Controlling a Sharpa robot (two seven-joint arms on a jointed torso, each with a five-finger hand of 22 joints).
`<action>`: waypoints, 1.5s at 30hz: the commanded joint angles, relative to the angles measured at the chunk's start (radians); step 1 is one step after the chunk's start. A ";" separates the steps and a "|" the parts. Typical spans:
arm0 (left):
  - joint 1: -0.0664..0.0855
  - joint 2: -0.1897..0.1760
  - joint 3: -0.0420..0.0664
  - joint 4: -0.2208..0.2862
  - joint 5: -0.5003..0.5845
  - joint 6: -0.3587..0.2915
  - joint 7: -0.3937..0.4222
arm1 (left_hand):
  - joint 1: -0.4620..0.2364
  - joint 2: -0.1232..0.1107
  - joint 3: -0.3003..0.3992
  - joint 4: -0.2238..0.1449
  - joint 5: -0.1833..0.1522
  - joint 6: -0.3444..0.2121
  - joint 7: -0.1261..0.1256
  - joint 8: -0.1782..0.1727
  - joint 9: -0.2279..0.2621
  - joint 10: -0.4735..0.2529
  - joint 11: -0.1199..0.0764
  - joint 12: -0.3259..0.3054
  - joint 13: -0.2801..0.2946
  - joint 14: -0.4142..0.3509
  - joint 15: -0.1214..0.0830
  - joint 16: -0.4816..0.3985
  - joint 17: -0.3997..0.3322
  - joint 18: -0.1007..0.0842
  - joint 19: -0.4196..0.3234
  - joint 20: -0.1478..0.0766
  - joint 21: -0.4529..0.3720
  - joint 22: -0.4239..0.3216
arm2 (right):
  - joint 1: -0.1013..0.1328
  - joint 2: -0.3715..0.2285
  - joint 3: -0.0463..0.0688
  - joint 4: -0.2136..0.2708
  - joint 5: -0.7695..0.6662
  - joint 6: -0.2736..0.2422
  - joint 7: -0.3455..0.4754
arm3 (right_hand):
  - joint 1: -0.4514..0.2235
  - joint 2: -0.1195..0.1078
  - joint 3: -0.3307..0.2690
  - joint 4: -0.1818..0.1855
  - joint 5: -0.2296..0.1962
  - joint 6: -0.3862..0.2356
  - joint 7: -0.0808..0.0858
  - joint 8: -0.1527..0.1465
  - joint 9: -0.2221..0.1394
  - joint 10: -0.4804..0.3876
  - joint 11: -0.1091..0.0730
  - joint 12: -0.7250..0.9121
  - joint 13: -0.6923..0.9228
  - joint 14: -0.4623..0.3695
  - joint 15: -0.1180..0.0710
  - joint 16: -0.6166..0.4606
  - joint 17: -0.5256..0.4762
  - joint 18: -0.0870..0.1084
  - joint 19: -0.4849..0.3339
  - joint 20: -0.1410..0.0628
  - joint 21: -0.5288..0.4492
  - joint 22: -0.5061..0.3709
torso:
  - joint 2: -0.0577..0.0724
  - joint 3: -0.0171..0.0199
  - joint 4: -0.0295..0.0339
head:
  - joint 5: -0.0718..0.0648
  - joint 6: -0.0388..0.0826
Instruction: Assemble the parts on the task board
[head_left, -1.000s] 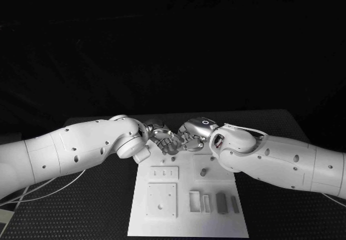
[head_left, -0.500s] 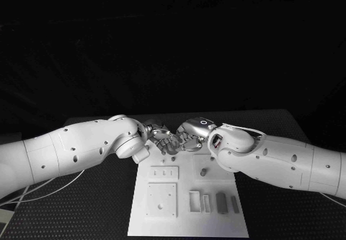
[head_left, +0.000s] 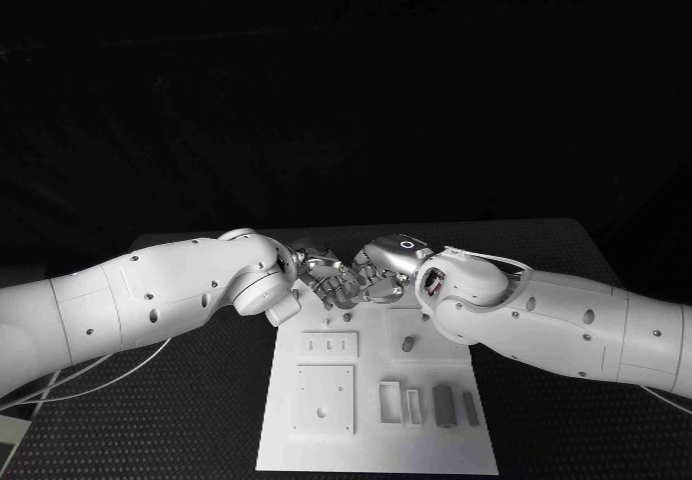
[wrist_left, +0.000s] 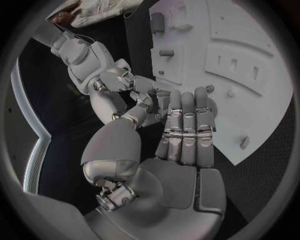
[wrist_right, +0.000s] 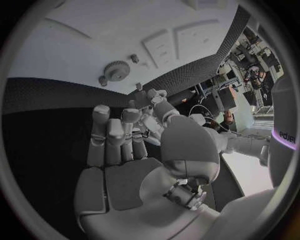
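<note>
The white task board (head_left: 368, 445) lies lengthwise before me. My left hand (head_left: 326, 278) and right hand (head_left: 381, 279) meet fingertip to fingertip above its far end. Both palms look bare, with fingers curled. In the left wrist view the left hand (wrist_left: 184, 130) hovers over the board (wrist_left: 250, 40), and the right hand (wrist_left: 115, 85) reaches in to touch it. The right wrist view shows the right hand (wrist_right: 115, 150) and a small gear (wrist_right: 116, 70) lying on the board (wrist_right: 75, 40). Whether something tiny sits between the touching fingertips is hidden.
A short peg (head_left: 407, 345) stands mid-board. Two grey bars (head_left: 443, 405) lie near the board's right edge beside white frames (head_left: 389, 400). A square plate (head_left: 323, 398) and a slotted plate (head_left: 329, 345) sit on the left half. Black matting (head_left: 173, 420) surrounds the board.
The right arm has edged very slightly to the left. The hands stay together over the board's far end.
</note>
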 joint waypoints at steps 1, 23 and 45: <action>0.002 0.009 0.002 0.007 0.014 0.031 0.011 | -0.006 0.008 -0.004 -0.003 -0.004 0.005 -0.001 0.004 -0.001 -0.004 -0.006 0.006 0.003 0.001 -0.003 0.006 -0.002 0.011 -0.001 -0.004 0.006 0.002 | 0.000 0.007 0.001 0.006 -0.012 0.001 0.011 | 0.000 0.008 0.003 0.001 0.003 0.042 0.024 0.002 0.001 0.001 -0.009 0.004 -0.002 -0.001 -0.006 0.005 0.002 0.012 0.008 0.001 0.006 0.016 | 0.000 -0.0002 0.0006 | 0.001 0.002; 0.002 0.010 0.002 0.007 0.014 0.023 0.007 | 0.056 0.082 0.032 -0.075 -0.003 0.033 -0.011 0.013 0.006 0.004 -0.014 0.008 0.039 0.009 -0.008 0.024 -0.004 0.009 0.007 -0.009 0.005 0.019 | 0.000 0.014 0.002 0.002 -0.016 0.009 0.010 | 0.000 0.008 0.005 0.000 0.003 0.043 0.023 0.001 0.001 0.002 -0.009 0.005 -0.002 0.000 -0.007 0.005 0.002 0.012 0.009 0.000 0.007 0.016 | 0.000 -0.0003 -0.0011 | 0.004 -0.002; 0.002 0.002 0.002 0.005 0.009 0.028 0.005 | 0.041 0.125 0.073 -0.099 -0.004 0.109 -0.045 0.045 0.045 0.052 -0.045 0.055 0.112 0.050 -0.033 0.099 0.029 0.003 0.043 -0.032 0.027 0.067 | -0.001 0.015 0.002 -0.006 -0.017 0.019 0.008 | -0.001 0.007 0.006 0.000 0.003 0.043 0.023 0.000 0.001 0.002 -0.009 0.005 -0.003 0.000 -0.008 0.005 0.001 0.012 0.009 0.000 0.007 0.016 | 0.000 0.0004 -0.0017 | 0.001 -0.003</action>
